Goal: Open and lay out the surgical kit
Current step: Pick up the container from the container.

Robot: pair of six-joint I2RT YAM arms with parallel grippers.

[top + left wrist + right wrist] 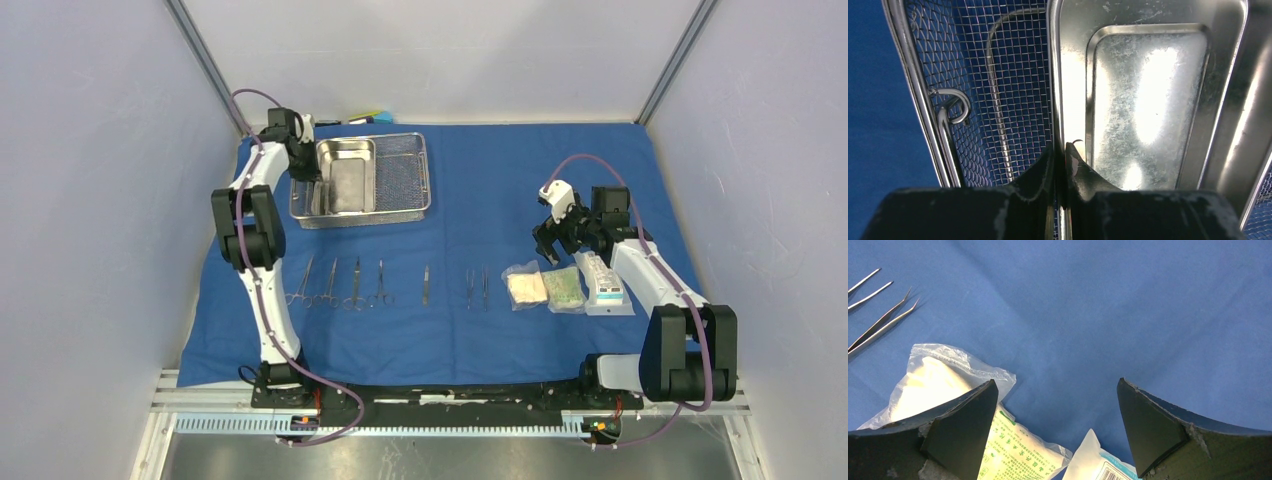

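With the left end effector (1060, 152) pinched on the rim of the small steel pan (1148, 90) inside the rectangular wire-mesh steel tray (1013, 75), a straight, level lift seems best; the right end effector (1058, 390) gapes wide.

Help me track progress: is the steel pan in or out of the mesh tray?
In: the steel pan sits inside the mesh tray, left gripper closed on its rim.

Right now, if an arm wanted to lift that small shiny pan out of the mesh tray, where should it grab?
Probably the thin upright rim on the steel pan's left long side, from above: the wall is thin enough to pinch, and a gap beside the mesh tray's wall leaves room for the outer finger. The left gripper straddles it there.
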